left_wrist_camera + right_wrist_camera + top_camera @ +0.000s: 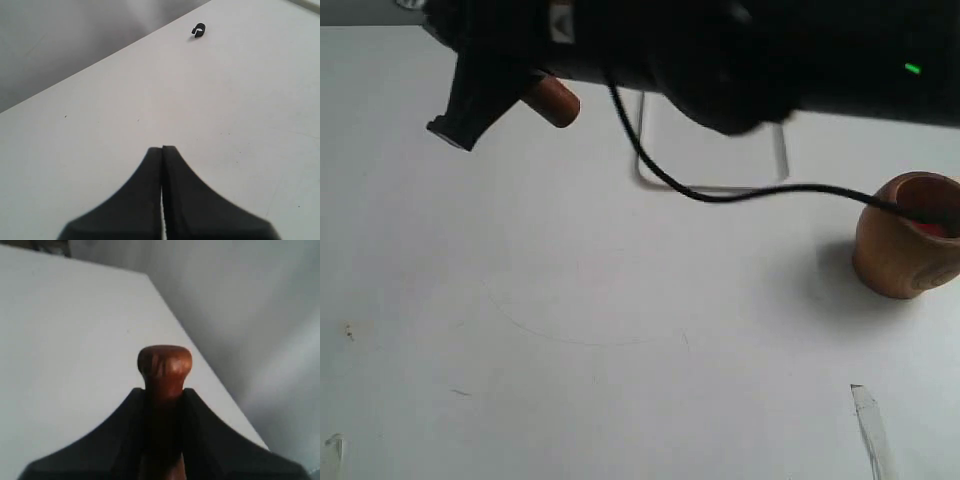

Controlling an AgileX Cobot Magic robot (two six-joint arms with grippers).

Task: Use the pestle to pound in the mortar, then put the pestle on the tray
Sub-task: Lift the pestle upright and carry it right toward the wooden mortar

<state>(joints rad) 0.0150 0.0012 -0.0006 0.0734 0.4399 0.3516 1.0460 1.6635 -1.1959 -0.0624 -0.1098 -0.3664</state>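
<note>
Right wrist view: the pestle (164,364) is clamped by the right gripper (164,397), its rounded end jutting past the fingertips (134,402). The left gripper (162,150) is seen with jaws pressed together.

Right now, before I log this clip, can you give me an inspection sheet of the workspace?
Surface: white table, faint scuffs and specks.
Job's things: pestle gripped, thick end showing; mortar upright, red inside; tray flat, partly hidden by the arm.
Clutter: small black clip; clear strip on the table.
Claws: right claw shut on pestle; left claw shut, holding nothing.
Cables: black cable runs across the tray's rim and the mortar's mouth.
Surroundings: blurred grey background beyond the table's edge; nothing else seen.
</note>
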